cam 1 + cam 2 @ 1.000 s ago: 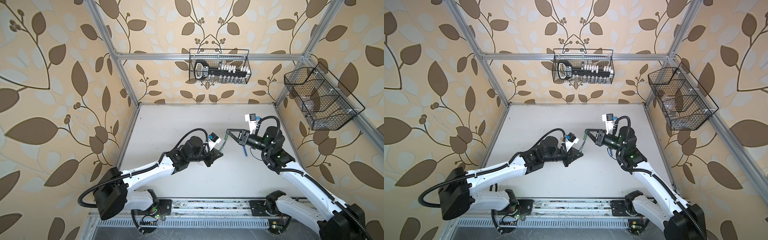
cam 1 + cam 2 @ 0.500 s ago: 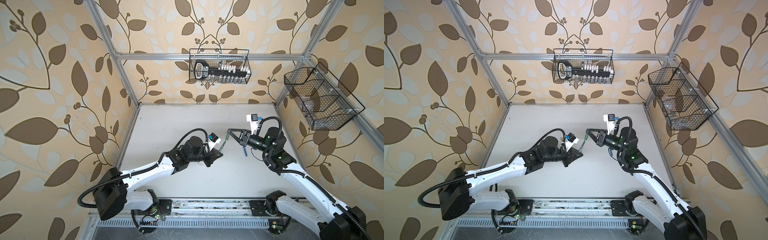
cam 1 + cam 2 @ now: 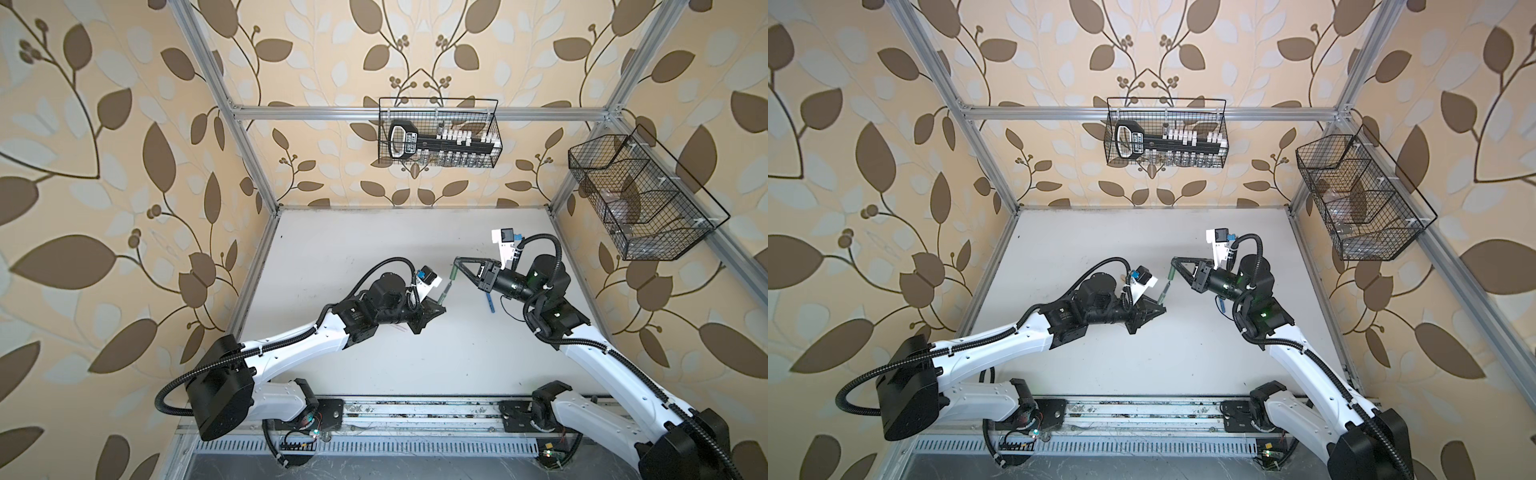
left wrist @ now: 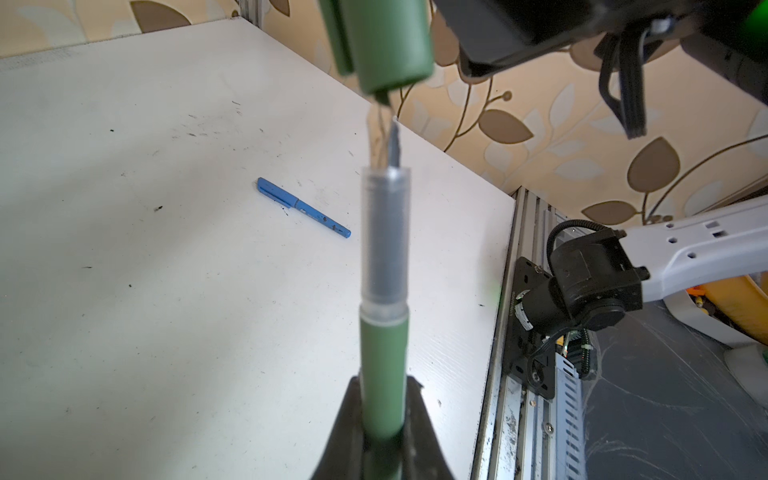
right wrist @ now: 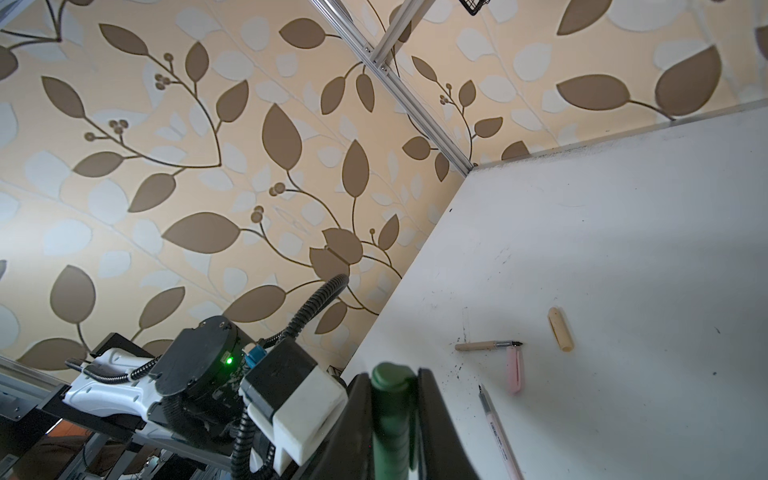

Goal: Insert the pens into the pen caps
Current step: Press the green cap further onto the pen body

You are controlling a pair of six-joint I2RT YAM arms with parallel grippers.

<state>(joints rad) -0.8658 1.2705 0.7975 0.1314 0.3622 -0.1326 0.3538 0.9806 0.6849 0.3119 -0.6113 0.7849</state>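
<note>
Four loose pieces lie on the left half of the bench point(image 5: 623, 208): the tan pen point(image 5: 486, 345), its tip just beside the pink cap point(image 5: 514, 370), the tan cap point(image 5: 560, 330) apart from both, and the pink pen point(image 5: 498, 432) (partly cut off in the right wrist view). Over the middle, the left gripper point(image 4: 384, 386) is clamped on the green pen point(image 4: 384, 353) at its rear. The pen's dark tip points at the green cap point(image 4: 386, 41), just short of its mouth. The right gripper point(image 5: 392, 378) pinches that cap between its fingers. On the right half the blue pen point(image 4: 303, 207) lies flat, capped.
</note>
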